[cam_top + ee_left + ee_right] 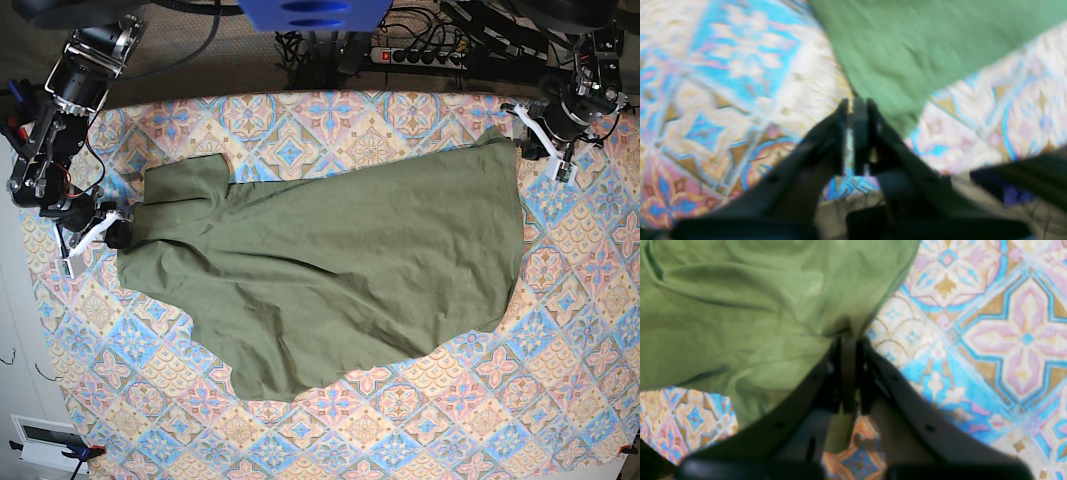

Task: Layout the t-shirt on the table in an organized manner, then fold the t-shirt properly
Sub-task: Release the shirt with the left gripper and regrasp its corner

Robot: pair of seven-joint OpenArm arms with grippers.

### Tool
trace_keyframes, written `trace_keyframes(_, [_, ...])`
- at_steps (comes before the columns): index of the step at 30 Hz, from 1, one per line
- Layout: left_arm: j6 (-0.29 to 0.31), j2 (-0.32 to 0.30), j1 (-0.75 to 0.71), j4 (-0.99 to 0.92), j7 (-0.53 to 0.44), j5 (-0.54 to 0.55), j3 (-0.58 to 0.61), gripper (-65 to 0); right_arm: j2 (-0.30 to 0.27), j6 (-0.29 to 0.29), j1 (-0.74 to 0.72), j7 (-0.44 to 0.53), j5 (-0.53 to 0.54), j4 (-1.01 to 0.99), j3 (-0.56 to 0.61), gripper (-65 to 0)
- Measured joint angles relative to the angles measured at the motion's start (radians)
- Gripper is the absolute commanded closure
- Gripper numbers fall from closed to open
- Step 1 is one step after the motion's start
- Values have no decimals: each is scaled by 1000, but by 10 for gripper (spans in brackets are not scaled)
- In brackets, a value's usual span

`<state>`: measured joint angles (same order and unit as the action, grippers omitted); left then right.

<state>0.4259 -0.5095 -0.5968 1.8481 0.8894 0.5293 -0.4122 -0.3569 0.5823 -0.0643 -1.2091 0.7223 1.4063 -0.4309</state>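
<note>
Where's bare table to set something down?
Free: the front strip of the table below the t-shirt's hem, and the right side beyond it. Crowded: the middle under the shirt, and both far corners where the arms sit.

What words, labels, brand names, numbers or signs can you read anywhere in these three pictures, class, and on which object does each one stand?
None can be read.
Plain olive-green cotton t-shirt: no print or label shows in any view.
Table covered in a blue, pink and cream tile-pattern cloth: ornament only, no lettering.
White box at the base view's lower left corner: any marking is too small to read.
</note>
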Motion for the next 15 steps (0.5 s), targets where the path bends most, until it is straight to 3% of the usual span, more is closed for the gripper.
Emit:
trace_keyframes(5, [11,6,13,-92,13,1,3,-315,-3,0,1,0,-7,0,-1,-11])
trace_keyframes(15, [-3,62,46,-110,14,-3,67,-327,-3,0,1,0,-2,0,1,-11])
